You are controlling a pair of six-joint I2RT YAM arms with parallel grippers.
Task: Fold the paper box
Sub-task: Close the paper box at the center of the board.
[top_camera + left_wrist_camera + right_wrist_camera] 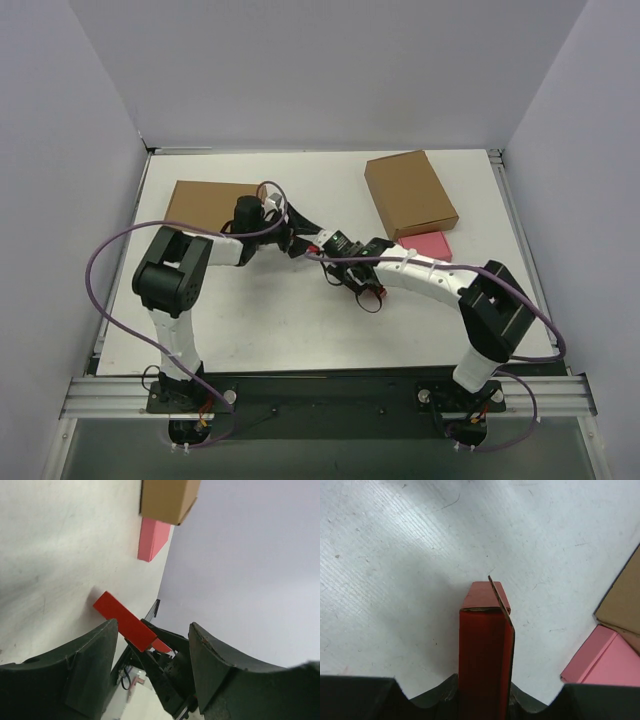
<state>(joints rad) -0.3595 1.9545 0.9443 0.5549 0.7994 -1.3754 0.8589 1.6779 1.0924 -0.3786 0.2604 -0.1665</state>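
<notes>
The paper box [485, 650] is a narrow red folded box with one thin flap edge standing off its far right corner. My right gripper [484, 686] is shut on it, a finger pressed against each long side, and holds it above the white table. In the left wrist view the paper box [125, 622] sticks out from the right gripper's black fingers [165, 667], just beyond my left gripper [152, 647]. The left gripper stands open and touches nothing. In the top view the two grippers meet mid-table, left gripper [303, 243] and right gripper [352, 280].
A brown cardboard box [410, 193] lies at the back right with a small pink box [432, 245] beside it. Another brown box [205, 205] lies at the back left under the left arm. White walls enclose the table [300, 330].
</notes>
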